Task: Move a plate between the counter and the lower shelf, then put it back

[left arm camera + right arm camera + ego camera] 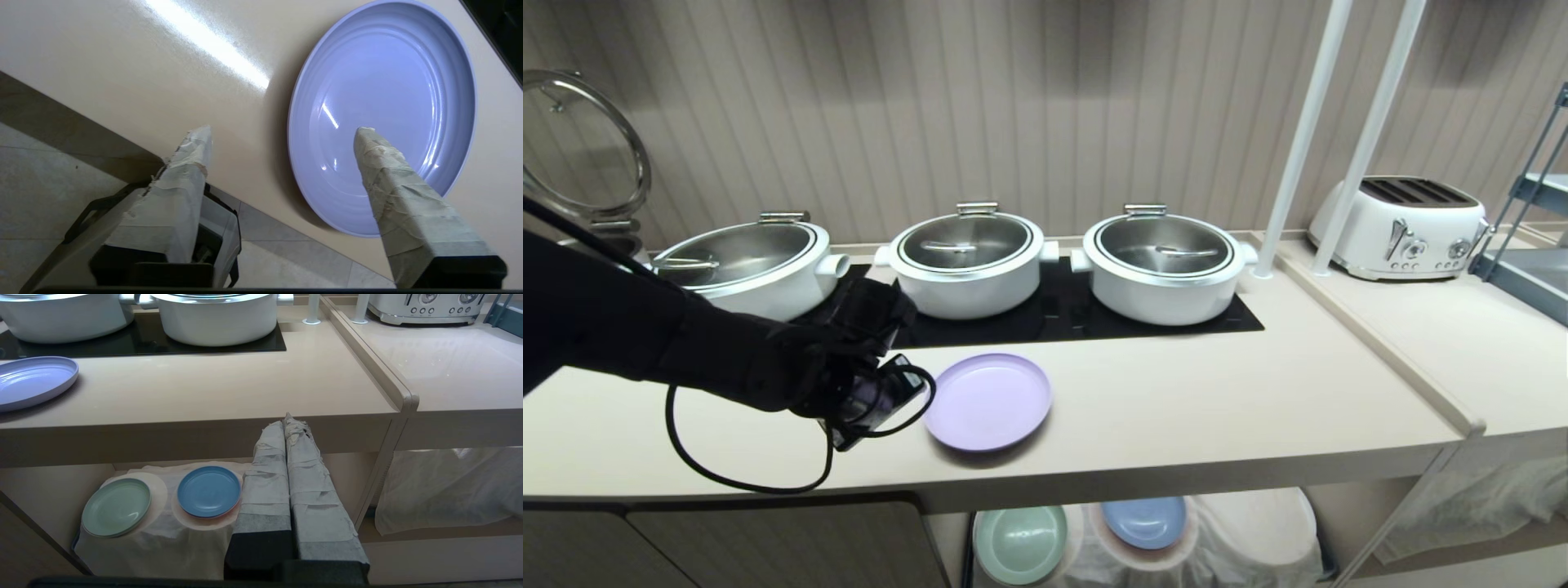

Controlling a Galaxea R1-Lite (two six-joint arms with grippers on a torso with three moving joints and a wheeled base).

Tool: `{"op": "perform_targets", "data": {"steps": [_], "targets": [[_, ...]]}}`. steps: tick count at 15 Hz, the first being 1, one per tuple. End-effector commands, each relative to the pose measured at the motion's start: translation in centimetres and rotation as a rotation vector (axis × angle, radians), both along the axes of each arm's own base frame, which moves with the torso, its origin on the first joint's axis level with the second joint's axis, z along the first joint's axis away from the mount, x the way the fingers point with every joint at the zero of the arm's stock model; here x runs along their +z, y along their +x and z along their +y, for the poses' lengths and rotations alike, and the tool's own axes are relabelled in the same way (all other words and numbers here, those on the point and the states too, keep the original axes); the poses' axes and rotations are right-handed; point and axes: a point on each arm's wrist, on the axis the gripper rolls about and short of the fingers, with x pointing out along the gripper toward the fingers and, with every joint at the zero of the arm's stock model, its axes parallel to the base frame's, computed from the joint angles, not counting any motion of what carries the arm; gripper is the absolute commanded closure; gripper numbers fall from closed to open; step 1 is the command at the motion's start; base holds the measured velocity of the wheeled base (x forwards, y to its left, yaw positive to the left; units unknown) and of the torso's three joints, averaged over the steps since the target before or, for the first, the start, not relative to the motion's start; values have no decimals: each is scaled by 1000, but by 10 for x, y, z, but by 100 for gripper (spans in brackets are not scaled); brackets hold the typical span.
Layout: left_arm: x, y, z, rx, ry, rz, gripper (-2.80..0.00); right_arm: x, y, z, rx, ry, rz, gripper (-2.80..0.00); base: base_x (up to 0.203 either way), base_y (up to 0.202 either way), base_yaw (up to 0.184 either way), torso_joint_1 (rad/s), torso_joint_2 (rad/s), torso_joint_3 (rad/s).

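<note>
Hovering just left of the plate, the left gripper sits low over the surface. Wrist view: jaws apart, one finger over the plate, empty; a shallow bite could skid it off the near edge. Right gripper: jaws together, parked before the lower shelf.
</note>
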Motion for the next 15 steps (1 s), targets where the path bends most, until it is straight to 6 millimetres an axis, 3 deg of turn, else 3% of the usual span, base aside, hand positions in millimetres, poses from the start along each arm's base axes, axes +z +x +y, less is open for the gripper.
{"op": "perform_targets", "data": {"steps": [1, 6, 12, 15], "targets": [[10, -4, 0, 8, 0, -31, 0, 0, 0, 0, 0, 0, 0, 0, 0, 0, 0, 0, 0, 0], [20, -13, 2, 31, 43, -33, 0, 0, 0, 0, 0, 0, 0, 0, 0, 0, 0, 0, 0, 0], [46, -25, 5, -40, 72, -103, 0, 0, 0, 0, 0, -1, 0, 0, 0, 0, 0, 0, 0, 0], [45, -38, 11, -41, 77, -90, 0, 0, 0, 0, 0, 0, 0, 0, 0, 0, 0, 0, 0, 0]]}}
